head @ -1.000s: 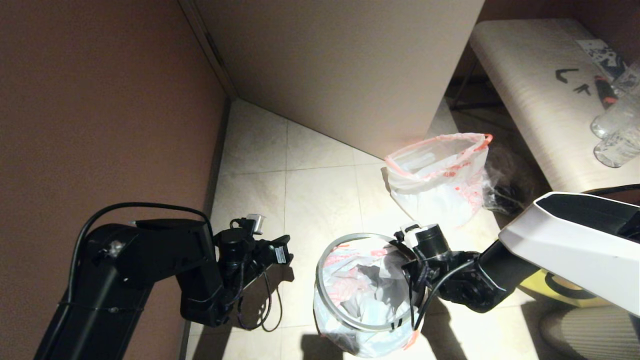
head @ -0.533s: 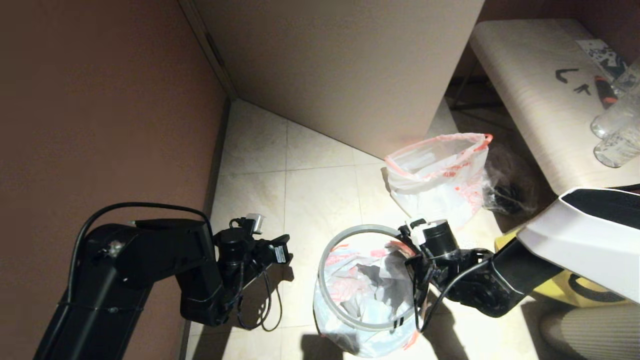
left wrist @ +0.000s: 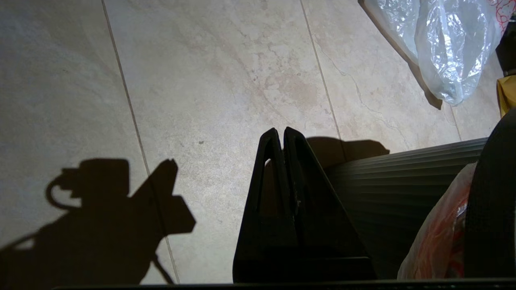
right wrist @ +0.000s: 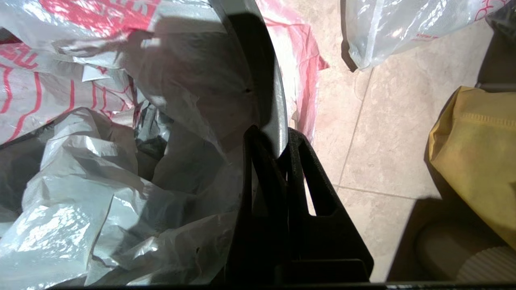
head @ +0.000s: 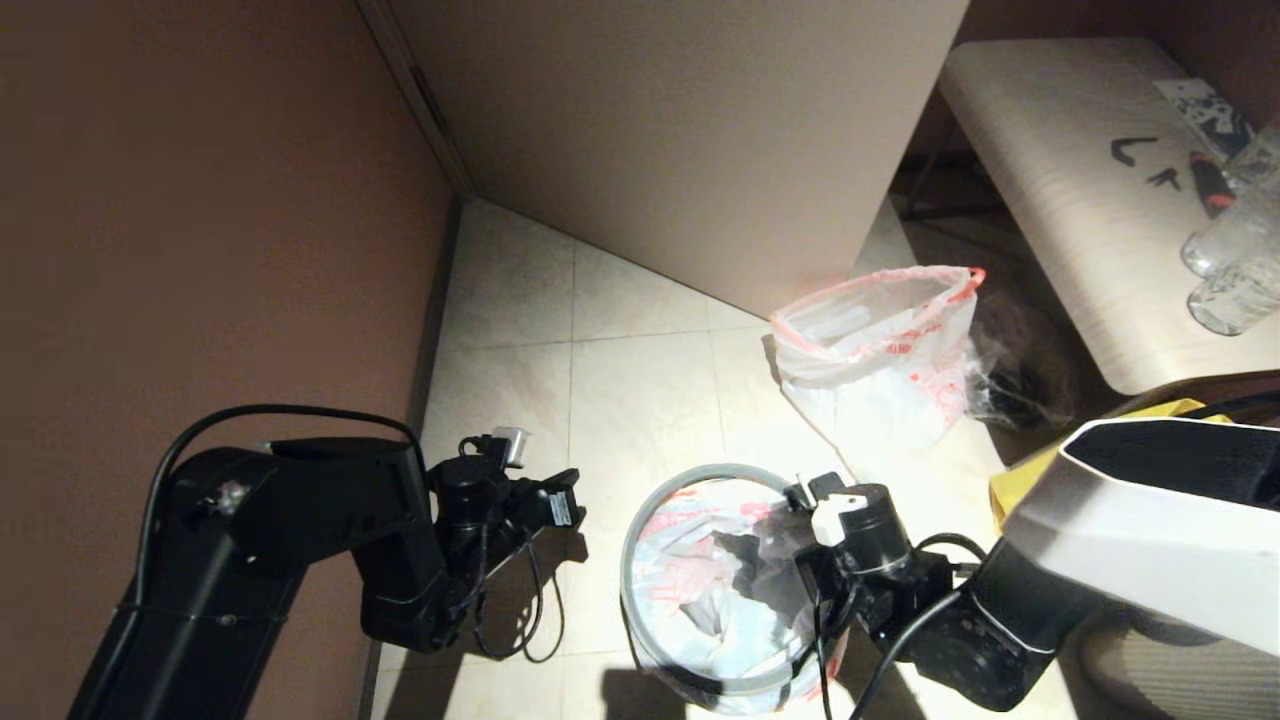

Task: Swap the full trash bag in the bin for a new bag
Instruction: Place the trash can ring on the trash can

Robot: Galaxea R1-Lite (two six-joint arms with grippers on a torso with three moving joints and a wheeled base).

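Observation:
Low in the head view, the new bag (head: pixel 700 590) lines the bin, its slack film and red print draped over the mouth. The bin's ribbed grey wall (left wrist: pixel 403 181) shows in the left wrist view. My right gripper (right wrist: pixel 274 135) is shut on the thin grey hoop (right wrist: pixel 274 100) at its right side, holding it over the bag's folded hem (right wrist: pixel 300 72). In the head view the hoop (head: pixel 640 540) rings the bag opening. The full trash bag (head: pixel 880 350) stands bulging on the floor behind the bin. My left gripper (left wrist: pixel 281 131) hangs shut and empty left of the bin.
A yellow fabric tote (head: pixel 1020 480) sits right of the bin, close to my right arm. A small clear bag with dark items (head: pixel 1010 375) lies beside the full bag. A pale bench (head: pixel 1080 180) with clear bottles (head: pixel 1235 260) stands at right. A beige door (head: pixel 680 130) stands behind.
My right gripper has carried the hoop higher and nearer to me, and the hoop now sits closer around the bag-lined bin mouth. The left arm has not moved.

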